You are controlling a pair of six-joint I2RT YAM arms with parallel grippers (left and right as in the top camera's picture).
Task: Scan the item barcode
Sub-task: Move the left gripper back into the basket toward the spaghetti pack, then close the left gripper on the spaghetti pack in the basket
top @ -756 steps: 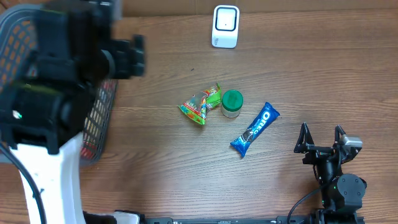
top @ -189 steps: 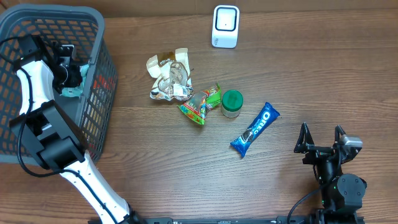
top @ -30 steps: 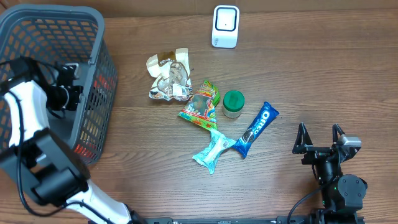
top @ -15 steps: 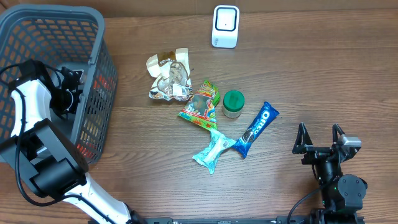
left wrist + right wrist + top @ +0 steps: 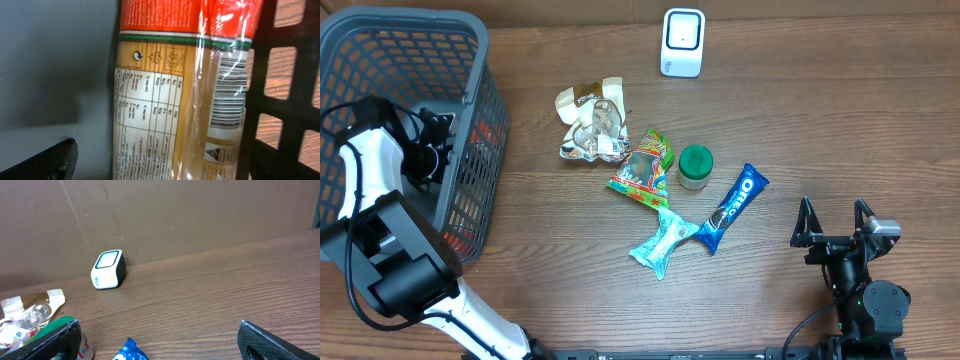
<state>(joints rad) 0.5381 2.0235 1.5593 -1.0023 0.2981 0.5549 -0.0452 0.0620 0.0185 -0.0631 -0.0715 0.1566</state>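
On the table (image 5: pixel 820 120) five items are lying: one clear crumpled packet (image 5: pixel 590 122), one green-red packet (image 5: pixel 642 170), one teal wrapper (image 5: pixel 660 243), one blue Oreo bar (image 5: pixel 730 208), one green-lidded jar (image 5: pixel 693 165). One white scanner (image 5: pixel 681 42) is standing at the far edge. One grey basket (image 5: pixel 410 20) at the left is holding one orange packet (image 5: pixel 165 100).

Brown wood-grain table (image 5: pixel 880 110), evenly lit. Behind it, plain cardboard wall (image 5: pixel 200 215) with vertical seams.
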